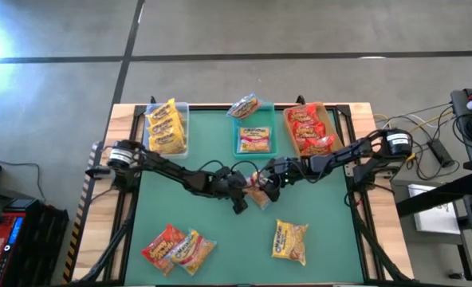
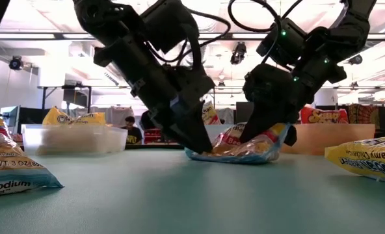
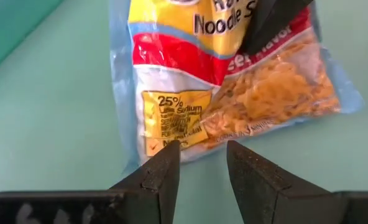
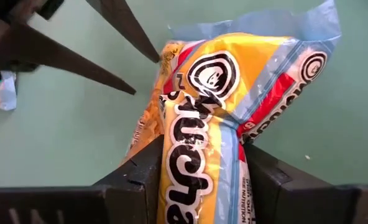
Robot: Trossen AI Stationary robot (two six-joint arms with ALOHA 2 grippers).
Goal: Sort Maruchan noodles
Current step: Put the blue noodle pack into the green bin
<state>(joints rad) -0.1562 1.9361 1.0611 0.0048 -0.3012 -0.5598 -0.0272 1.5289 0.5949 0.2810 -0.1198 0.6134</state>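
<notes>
Mid-bench, one multicoloured packet (image 1: 257, 194) is worked by both arms at once. The right gripper (image 4: 199, 180) is pinched on one end of the packet: in the right wrist view the crinkled film is seen squeezed between both fingers (image 4: 137, 177), with the packet's long axis running straight out from the gripper. In the low view that end is lifted off the bench (image 2: 179, 201) while the far end is down on the surface.

The left gripper (image 3: 202, 165) is set at the opposite end. Its fingers (image 3: 162, 174) are spread part-way, with nothing between them; the packet edge lies just ahead of the tips, and no contact can be confirmed. The packet lies between the two grippers, the left one pointing at its low end.

Judged: the hold belongs to the right arm, so the lift and carry to a bin fall to it; the left should be backed off first so the trailing end is not snagged.

Other packets lie nearer the bench's front edge, well apart from both grippers: a pair (image 1: 178, 247) on the left arm's side and one yellow (image 1: 290, 241) on the right arm's side. Three bins (image 1: 254, 137) behind the grippers are part-filled.
</notes>
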